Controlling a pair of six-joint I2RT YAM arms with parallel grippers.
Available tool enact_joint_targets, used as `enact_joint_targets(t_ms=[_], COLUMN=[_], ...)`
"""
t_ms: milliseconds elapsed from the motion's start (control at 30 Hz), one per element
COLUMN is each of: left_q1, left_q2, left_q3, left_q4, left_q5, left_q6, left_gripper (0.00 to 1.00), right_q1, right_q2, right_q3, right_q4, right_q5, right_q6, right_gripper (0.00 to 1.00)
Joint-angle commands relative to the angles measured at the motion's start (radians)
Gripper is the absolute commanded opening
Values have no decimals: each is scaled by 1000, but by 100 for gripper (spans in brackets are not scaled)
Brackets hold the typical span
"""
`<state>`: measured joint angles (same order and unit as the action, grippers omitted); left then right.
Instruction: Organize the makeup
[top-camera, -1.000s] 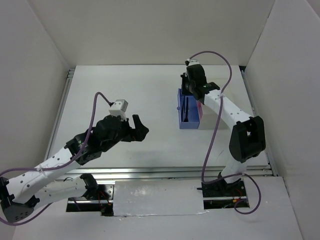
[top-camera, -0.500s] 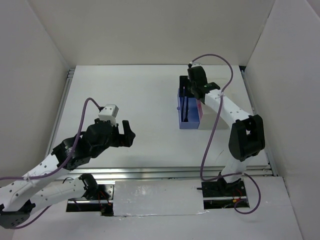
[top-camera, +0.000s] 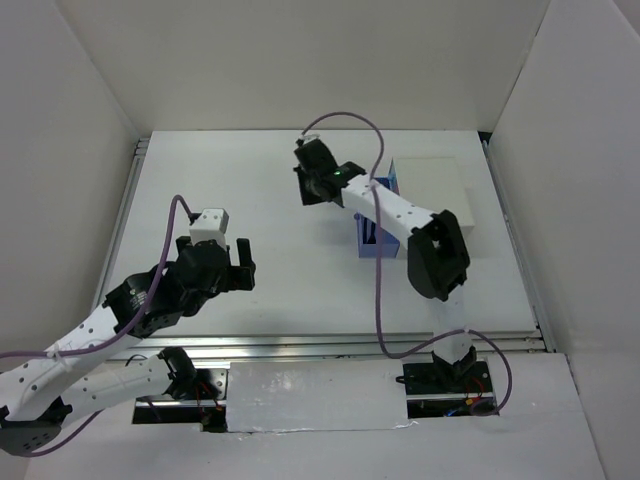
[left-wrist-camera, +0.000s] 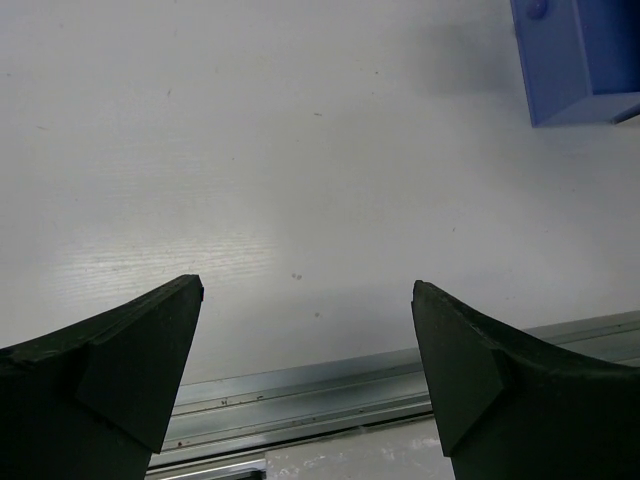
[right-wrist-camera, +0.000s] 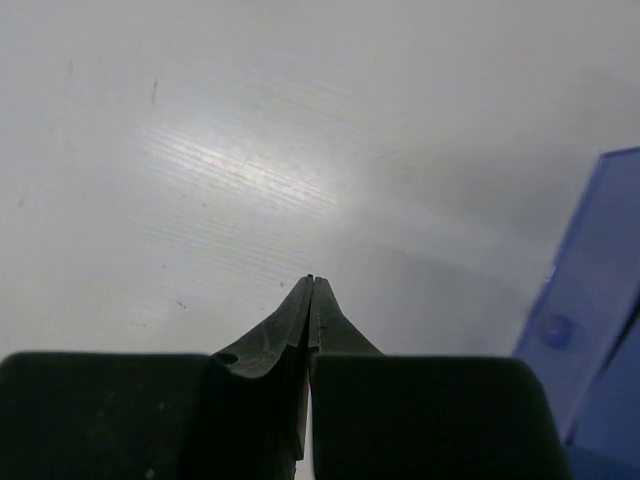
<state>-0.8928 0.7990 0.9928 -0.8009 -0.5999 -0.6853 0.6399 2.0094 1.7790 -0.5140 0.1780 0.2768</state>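
Note:
Dark sticks show in the blue drawer (top-camera: 371, 241). The drawer lies pulled out on the table left of the white box (top-camera: 432, 190); my right arm crosses over it and hides most of its inside. The drawer also shows in the left wrist view (left-wrist-camera: 580, 60) and the right wrist view (right-wrist-camera: 592, 300). My right gripper (top-camera: 304, 190) is shut on nothing, over bare table left of the drawer; its closed tips show in its own view (right-wrist-camera: 311, 282). My left gripper (top-camera: 246, 264) is open and empty, high up near the front rail (left-wrist-camera: 308, 290).
A metal rail (left-wrist-camera: 330, 385) runs along the table's near edge under the left gripper. White walls close in the table on the left, back and right. The right arm's elbow (top-camera: 437, 255) hangs over the table right of the drawer.
My right gripper has swung left from over the drawer to the bare mid-table, uncovering more of the white box. My left gripper has drawn back left toward the near edge.

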Motion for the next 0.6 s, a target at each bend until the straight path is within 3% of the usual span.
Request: enact_joint_targets(t_ms=[0, 233, 567], left_q1=[0, 0, 0], left_q2=[0, 3, 3], left_q3=[6, 0, -6], left_q4=[-12, 5, 34], left_q5=[-35, -2, 64], left_q6=[-11, 6, 38], left_gripper=[99, 99, 99], right_q1=[47, 61, -91], right_q2=[135, 276, 186], right_q3=[130, 235, 57], right_q4=[-164, -334, -311], right_q5=[112, 409, 463], right_q6=[24, 22, 18], right_gripper=[0, 0, 0])
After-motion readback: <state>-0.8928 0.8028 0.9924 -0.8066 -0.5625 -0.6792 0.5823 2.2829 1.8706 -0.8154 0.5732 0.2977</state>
